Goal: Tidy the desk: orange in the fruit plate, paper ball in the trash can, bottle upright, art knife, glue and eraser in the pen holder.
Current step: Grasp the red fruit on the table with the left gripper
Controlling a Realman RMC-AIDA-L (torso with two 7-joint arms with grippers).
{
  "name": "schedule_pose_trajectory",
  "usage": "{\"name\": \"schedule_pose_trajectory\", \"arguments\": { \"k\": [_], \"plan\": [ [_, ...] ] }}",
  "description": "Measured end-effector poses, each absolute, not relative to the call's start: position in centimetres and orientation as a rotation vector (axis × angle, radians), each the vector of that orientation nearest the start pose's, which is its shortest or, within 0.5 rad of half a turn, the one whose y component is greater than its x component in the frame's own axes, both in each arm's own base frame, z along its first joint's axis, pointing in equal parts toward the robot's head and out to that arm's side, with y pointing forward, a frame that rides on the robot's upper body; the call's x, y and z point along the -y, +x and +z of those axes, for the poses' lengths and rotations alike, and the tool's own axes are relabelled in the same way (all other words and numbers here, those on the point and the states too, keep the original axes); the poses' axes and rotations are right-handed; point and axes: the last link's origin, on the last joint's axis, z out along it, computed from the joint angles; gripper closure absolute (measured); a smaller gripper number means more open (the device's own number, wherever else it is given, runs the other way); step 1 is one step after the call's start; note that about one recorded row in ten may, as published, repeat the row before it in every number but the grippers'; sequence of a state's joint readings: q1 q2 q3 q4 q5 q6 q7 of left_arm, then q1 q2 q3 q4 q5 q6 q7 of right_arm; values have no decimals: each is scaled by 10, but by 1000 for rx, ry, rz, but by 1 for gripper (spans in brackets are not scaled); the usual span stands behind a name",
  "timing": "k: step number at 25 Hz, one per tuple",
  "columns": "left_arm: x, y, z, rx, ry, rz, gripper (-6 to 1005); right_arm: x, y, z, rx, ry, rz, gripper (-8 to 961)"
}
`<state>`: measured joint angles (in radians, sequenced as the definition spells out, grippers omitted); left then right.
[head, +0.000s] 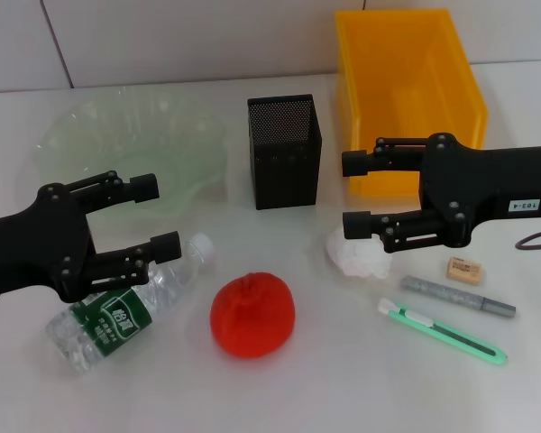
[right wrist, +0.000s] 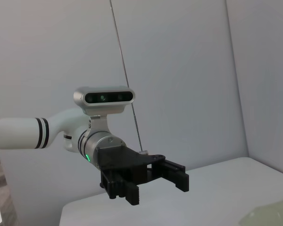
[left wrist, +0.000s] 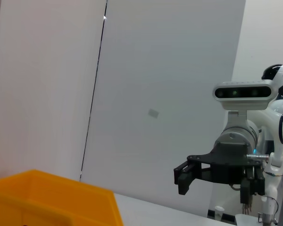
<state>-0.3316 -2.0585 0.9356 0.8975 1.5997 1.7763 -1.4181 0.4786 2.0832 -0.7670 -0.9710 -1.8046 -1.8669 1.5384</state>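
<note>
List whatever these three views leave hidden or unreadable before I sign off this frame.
- Head view: the right gripper covers part of the paper ball.
- Head view: the left gripper hides part of the lying bottle; its label text is too small to read.
- Head view: the pen holder interior is too dark to check.
- Both wrist views: most desk items not visible.

Left gripper (head: pixel 158 216) and right gripper (head: pixel 354 191) both hover, fingers spread apart
</note>
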Motion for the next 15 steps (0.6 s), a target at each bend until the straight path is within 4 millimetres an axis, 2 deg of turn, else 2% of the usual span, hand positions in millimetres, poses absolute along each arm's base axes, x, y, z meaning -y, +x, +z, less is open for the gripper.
{"name": "schedule_pose_trajectory", "arguments": {
  "k": [15],
  "plan": [
    [-287,-233,39,378,-2753,-1047,221,-310,207,49,-361,-2864,949,161]
  ]
}}
